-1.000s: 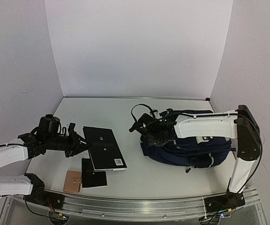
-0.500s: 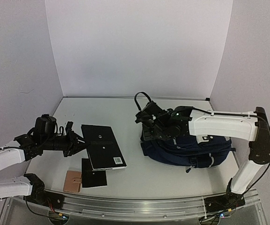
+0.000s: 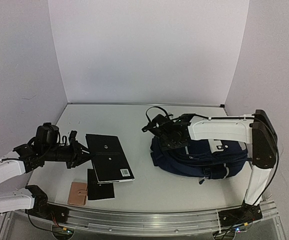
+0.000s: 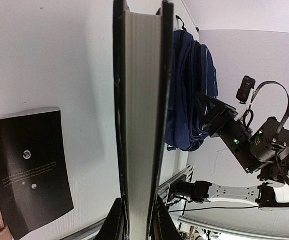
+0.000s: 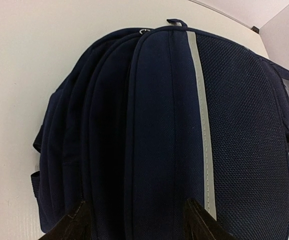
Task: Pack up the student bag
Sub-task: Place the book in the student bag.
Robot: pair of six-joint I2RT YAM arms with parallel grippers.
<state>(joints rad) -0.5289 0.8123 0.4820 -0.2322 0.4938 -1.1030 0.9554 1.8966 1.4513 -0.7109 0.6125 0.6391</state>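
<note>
While left jaws pinch black book point(image 4: 141, 100) by edge, I see right jaws spread wide astride backpack point(image 5: 159, 140), gripping nothing.

Matt cloth student bag point(image 5: 159, 125), paper-paged book point(image 4: 141, 125)

The backpack point(image 3: 204, 157) lies right of centre on the table point(image 3: 129, 117), the book point(image 3: 109, 157) left of centre. Below the book sits a booklet point(image 3: 100, 190), a wallet point(image 3: 77, 193) just left of it.

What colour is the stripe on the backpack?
Light grey stripe on the navy backpack; clearest in the right wrist view.
</note>
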